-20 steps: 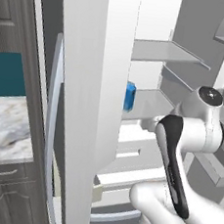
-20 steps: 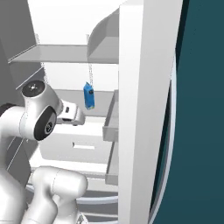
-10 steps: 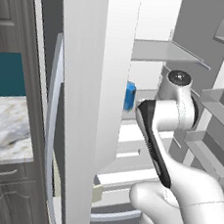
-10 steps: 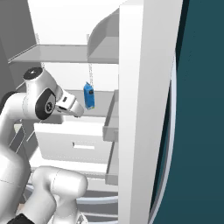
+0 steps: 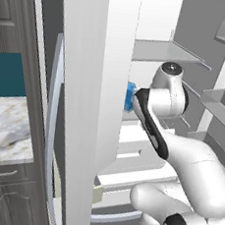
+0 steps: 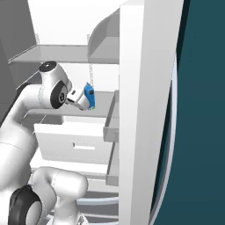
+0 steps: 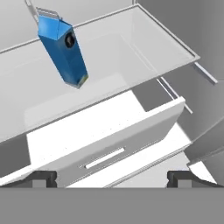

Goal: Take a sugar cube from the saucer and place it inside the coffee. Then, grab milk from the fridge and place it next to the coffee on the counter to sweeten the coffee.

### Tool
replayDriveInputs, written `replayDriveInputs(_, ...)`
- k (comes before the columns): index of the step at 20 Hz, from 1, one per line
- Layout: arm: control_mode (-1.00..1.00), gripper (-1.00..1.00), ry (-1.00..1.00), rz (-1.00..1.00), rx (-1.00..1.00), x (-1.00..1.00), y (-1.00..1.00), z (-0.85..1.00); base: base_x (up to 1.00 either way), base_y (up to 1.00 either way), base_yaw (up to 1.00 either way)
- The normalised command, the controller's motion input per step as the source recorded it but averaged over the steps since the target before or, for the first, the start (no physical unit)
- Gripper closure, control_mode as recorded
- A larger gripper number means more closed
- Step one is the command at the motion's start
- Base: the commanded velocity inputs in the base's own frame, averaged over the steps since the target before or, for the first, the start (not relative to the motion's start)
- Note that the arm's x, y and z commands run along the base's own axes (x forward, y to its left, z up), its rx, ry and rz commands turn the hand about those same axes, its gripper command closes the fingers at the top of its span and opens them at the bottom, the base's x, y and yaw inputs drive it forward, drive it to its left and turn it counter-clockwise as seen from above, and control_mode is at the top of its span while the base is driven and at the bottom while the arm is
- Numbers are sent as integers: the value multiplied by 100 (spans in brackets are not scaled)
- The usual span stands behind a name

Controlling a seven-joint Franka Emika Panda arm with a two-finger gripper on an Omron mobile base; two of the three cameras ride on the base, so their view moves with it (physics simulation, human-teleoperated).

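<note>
The milk (image 7: 61, 50) stands on a pale shelf (image 7: 131, 57) inside the open fridge (image 5: 93, 82), toward the front of that shelf and above a white drawer (image 7: 109, 144) with a slot handle. It stands alone there with free space on both sides, which looks like a fair setup for a side-on grasp.

The end effector (image 7: 111, 177) is spread wide and holds nothing; its two dark tips sit far apart at the bottom of the hand view, with the carton well ahead of them and off to one side. I would judge this to be the approach for the milk: the hand is aimed into the fridge but not yet lined up on the carton.

From the right base view the carton (image 6: 89, 96) shows nearly whole, just beside the white wrist, and the drawer below it is plain. The left base view gives only a sliver of blue (image 5: 131, 93) between the fridge door edge and the arm, yet it alone shows the marble counter (image 5: 6, 129), away to the left of the fridge, where the carton has to end up.
</note>
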Motion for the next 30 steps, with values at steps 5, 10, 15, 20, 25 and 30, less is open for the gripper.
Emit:
replayDriveInputs(5, -100, -100, 0, -2, 1, 80, 20, -3, 0, 0, 0)
replayDriveInputs(10, -100, -100, -2, -7, 0, 59, 24, -23, 0, 0, 0)
replayDriveInputs(15, -100, -100, -5, -6, 0, 49, 13, -37, 0, 0, 0)
replayDriveInputs(20, -100, -100, -1, -3, 0, 50, 6, -22, 0, 0, 0)
replayDriveInputs(25, -100, -100, 0, 0, 0, 27, 0, -4, 0, 0, 0)
replayDriveInputs(30, -100, -100, 0, 0, -4, 34, 0, -3, 0, 0, 0)
